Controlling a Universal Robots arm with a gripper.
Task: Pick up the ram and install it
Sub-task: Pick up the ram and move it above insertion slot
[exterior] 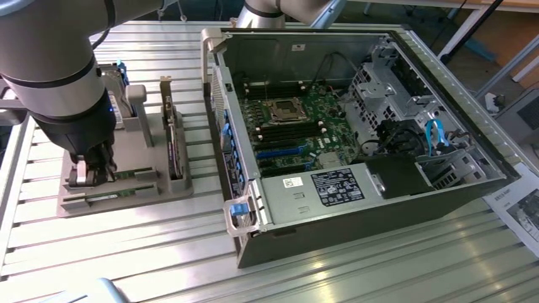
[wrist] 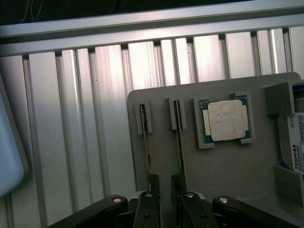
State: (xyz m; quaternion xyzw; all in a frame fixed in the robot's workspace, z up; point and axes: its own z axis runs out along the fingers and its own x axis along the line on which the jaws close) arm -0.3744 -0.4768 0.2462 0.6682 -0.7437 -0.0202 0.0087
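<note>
Over at the exterior view's left, above the grey holder (wrist: 228,166), the gripper (wrist: 165,187) hung slightly open and empty, sitting right at one end of 2 ram sticks (wrist: 180,137) standing on edge, long axes running left to right. Couldn't tell which stick it was lined up on.

The silver slatted aluminium table (exterior: 370,271) carries a flat grey plastic parts holder (exterior: 126,205) toward the exterior view's left. Just beside the holder, to its right, a large dark open computer case (exterior: 379,233) lies on its side. A printed white paper sheet (exterior: 518,211) lies at the table's right edge, and a pale blue-grey rounded object (exterior: 88,291) sits at the near left.
</note>
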